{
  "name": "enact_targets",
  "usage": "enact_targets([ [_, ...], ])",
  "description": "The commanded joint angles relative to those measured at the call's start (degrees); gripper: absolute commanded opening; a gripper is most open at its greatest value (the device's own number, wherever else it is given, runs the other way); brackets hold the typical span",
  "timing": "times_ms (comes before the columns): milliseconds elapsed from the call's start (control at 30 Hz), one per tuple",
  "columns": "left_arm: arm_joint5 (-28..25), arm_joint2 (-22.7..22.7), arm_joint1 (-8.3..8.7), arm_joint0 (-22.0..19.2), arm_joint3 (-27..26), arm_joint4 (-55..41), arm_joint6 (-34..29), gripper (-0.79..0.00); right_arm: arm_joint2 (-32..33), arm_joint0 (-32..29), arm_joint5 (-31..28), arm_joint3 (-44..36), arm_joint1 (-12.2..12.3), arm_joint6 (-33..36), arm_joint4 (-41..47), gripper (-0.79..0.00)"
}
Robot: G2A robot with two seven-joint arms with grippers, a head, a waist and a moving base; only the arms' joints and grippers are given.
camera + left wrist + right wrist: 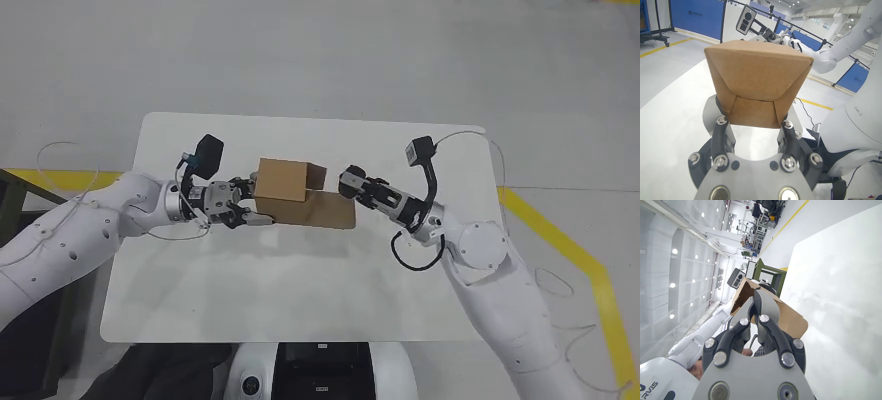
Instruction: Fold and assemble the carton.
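White table [300, 290] is lying below the top camera, and we are seeing the carton [292, 190] at its middle, with the left gripper [245, 207] at one end and the right gripper [347, 186] at the other. From the left wrist we are seeing the left gripper [754, 121] spread wide, its fingers [709, 115] clasping both sides of the carton's [757, 75] folded end. From the right wrist we are seeing the right gripper [755, 298] narrowed, its fingers shut and empty just short of the carton's [791, 317] open end.
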Motion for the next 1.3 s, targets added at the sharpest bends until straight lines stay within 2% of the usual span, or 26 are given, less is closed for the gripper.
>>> enact_targets([
  [0, 0.0, 0.0, 0.09, -0.1, -0.4, -0.2, -0.8, -0.437, -0.6, 1.7, -0.1, 2.3, -0.3, -0.7, 1.0, -0.785],
  [233, 0.0, 0.0, 0.38, -0.2, -1.6, -1.1, -2.6, -0.446, -2.8, 6.3, -0.2, 8.9, -1.2, -0.8, 3.6, -0.785],
  [433, 0.0, 0.0, 0.42, -0.2, -2.4, -2.6, -4.7, -0.459, -5.1, 8.3, -0.9, 11.3, -2.0, 0.1, 5.3, -0.785],
  [667, 0.0, 0.0, 0.20, -0.8, -2.5, -5.0, -7.3, -0.462, -6.7, 7.7, -2.2, 10.5, -2.2, 2.5, 5.2, -0.785],
  [967, 0.0, 0.0, 0.27, -1.5, -2.1, -6.7, -9.1, -0.462, -6.9, 4.4, -2.8, 5.0, -2.0, 3.3, 4.1, -0.785],
  [1267, 0.0, 0.0, 0.40, -1.6, -2.8, -7.1, -9.9, -0.459, -9.1, 5.6, -1.1, 3.9, -2.5, 3.4, 3.5, -0.785],
])
